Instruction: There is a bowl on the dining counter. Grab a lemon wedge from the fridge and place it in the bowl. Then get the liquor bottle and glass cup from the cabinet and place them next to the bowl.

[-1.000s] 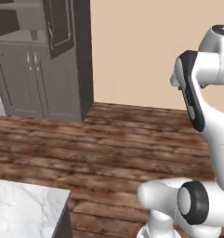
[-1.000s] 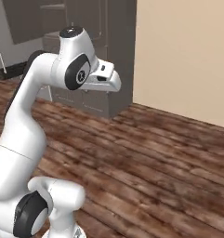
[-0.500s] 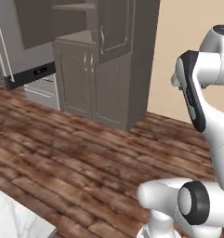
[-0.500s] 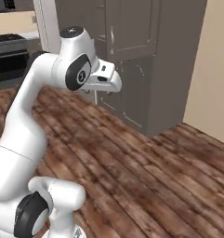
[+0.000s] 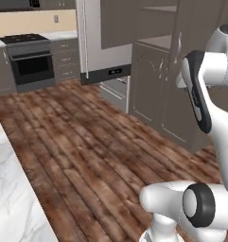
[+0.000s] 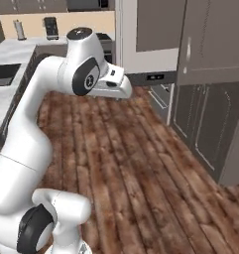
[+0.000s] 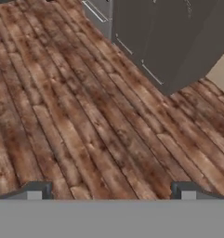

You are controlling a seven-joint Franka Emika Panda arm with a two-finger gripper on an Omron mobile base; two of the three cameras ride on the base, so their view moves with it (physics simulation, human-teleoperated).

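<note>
Wooden floor (image 7: 85, 116) under the hand (image 7: 111, 191) (jaws wide), cabinet (image 7: 164, 37) ahead.

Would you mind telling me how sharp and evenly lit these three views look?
Left base view: soft, flat light, stove slightly blurred. Right base view: even light, no glare, cabinet edges soft. Hand view: wooden floor grain blurry, no hard shadows.

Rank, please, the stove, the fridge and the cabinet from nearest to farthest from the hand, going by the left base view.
1. cabinet: on the right, closest to the hand.
2. fridge: centre, just beyond the cabinet.
3. stove: far left, against the back wall.
</note>
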